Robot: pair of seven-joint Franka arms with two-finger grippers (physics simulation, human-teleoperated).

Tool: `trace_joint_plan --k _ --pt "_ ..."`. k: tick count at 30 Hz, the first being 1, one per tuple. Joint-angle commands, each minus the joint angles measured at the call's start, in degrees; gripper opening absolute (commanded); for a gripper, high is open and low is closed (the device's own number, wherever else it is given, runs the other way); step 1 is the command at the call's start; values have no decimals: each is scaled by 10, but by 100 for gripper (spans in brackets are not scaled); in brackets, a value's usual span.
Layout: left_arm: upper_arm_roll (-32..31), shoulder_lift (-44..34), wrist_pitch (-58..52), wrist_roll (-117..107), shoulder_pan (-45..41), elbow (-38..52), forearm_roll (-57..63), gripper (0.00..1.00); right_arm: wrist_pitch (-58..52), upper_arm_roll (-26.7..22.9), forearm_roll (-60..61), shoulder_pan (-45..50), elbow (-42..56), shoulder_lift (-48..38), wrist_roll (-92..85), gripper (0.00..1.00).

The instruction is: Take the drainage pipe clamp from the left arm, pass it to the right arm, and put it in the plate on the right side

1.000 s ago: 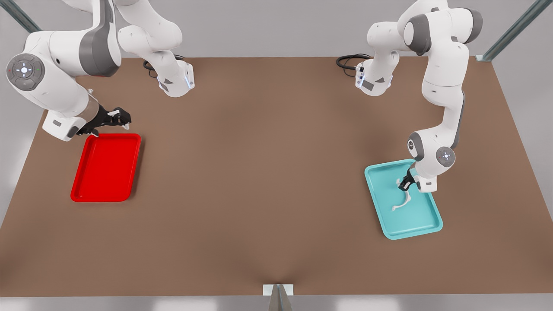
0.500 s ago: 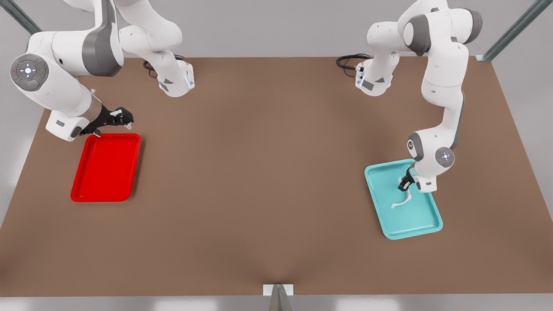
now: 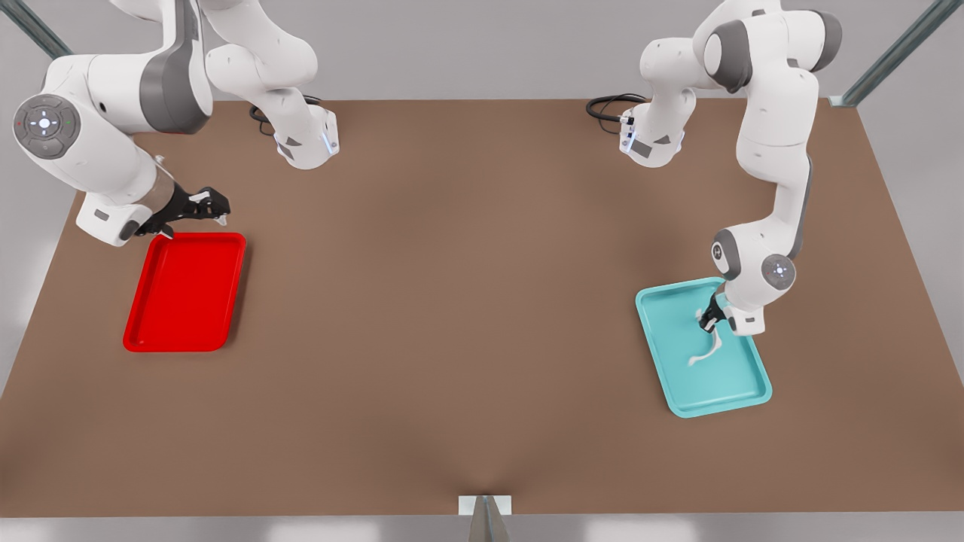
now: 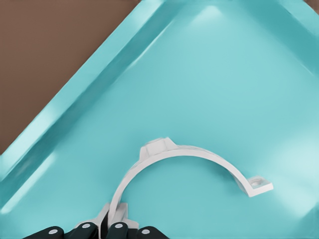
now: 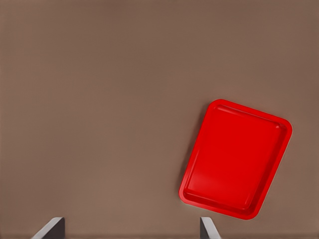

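Two robot arms on show, each with one gripper: the left gripper (image 3: 708, 322) and the right gripper (image 3: 215, 203). Two trays on the brown surface (image 3: 467, 301): one red plate (image 3: 186, 290), one teal tray (image 3: 702, 346). One white drainage pipe clamp (image 3: 708, 350). Two black cable bundles at the far edge, one (image 3: 610, 108) by each arm base.

In the left wrist view the left claw (image 4: 105, 230) is cut by the frame edge, covering one end of the drainage pipe clamp (image 4: 179, 155); the teal tray (image 4: 75, 99) runs out at twelve and three o'clock.
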Motion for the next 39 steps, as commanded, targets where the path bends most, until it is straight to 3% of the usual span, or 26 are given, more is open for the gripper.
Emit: trace_joint_plan --k 1,8,13,16,18,23,28,30,33,39 --pt "0 -10 0 3 -2 1 -1 21 0 1 0 -1 0 0 -1 100" --pt "-33 -34 0 4 -29 50 -1 21 1 1 0 -1 7 9 -1 100" --pt "-44 -26 1 1 -112 100 -6 21 53 6 37 53 12 82 -58 100" --pt "-98 -3 -1 -29 -119 142 -2 21 87 6 82 88 73 175 -190 100" --pt "-142 36 -68 -30 -129 241 -2 21 119 12 121 90 78 213 -303 100" --pt "-142 90 -66 -104 -233 351 4 21 232 18 157 89 76 262 -654 100" --pt "-142 119 -65 -117 -266 395 14 21 288 19 196 89 74 290 -965 100" --pt "-142 126 -24 -138 -285 400 18 21 305 20 213 90 73 294 -1004 100" --pt "-142 135 -27 -139 -318 409 93 21 352 49 227 89 74 312 -1039 100" --pt "-140 151 -33 -139 -331 432 133 21 386 50 284 110 71 339 -1037 100"
